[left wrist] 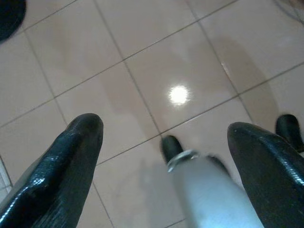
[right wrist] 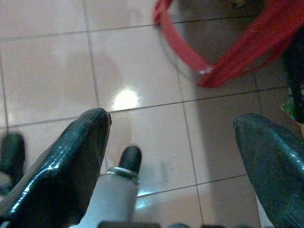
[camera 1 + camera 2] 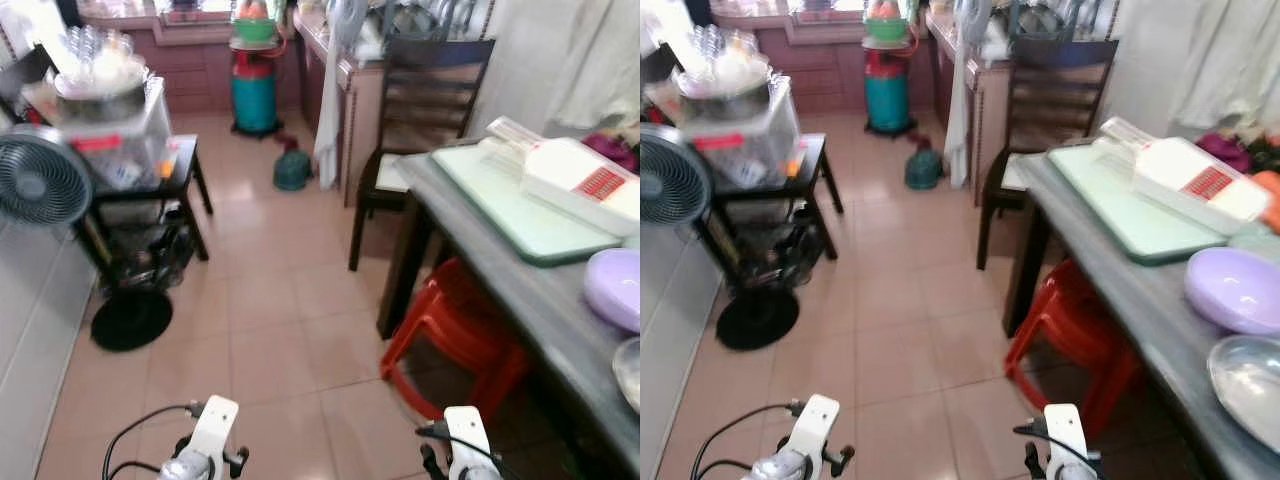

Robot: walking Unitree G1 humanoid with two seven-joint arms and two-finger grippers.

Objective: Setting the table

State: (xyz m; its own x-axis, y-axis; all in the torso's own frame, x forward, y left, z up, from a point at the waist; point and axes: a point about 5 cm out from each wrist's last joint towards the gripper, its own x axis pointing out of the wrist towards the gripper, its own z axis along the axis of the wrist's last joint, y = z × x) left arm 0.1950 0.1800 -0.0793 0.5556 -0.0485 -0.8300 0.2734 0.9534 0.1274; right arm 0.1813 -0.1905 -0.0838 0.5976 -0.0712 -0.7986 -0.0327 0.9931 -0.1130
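Nearest to me, both arms hung low over the pale tiled floor (image 3: 270, 330). The left gripper (image 1: 164, 142) pointed down at bare tiles with its two black fingers (image 1: 71, 161) spread wide and nothing between them. The right gripper (image 2: 173, 142) was likewise parted and empty, its fingers (image 2: 71, 156) aimed at the floor just beside the red plastic stool (image 2: 209, 52).

That stool (image 3: 450, 335) stood tucked partly under the far end of the grey table (image 3: 520, 290), which ran along the robot's right side. On the tabletop, closest to the robot, lay a shiny metal dish (image 3: 1250, 385) at the table's edge, and just beyond it a lilac bowl (image 3: 1238, 288). Farther along lay a pale green board (image 3: 1130, 205) with a white slicer with a red panel (image 3: 1190, 180) resting across its far corner.

At the table's far end stood a dark wooden chair (image 3: 425, 110), pushed in. Across the floor on the left side stood a black fan (image 3: 45, 185) on a round base, next to a low black stand (image 3: 170, 190) loaded with a clear box and glassware. At the back, by the counter, a teal canister with a red top (image 3: 255, 90) stood upright, and a small green pot (image 3: 292, 170) sat on the tiles near it.
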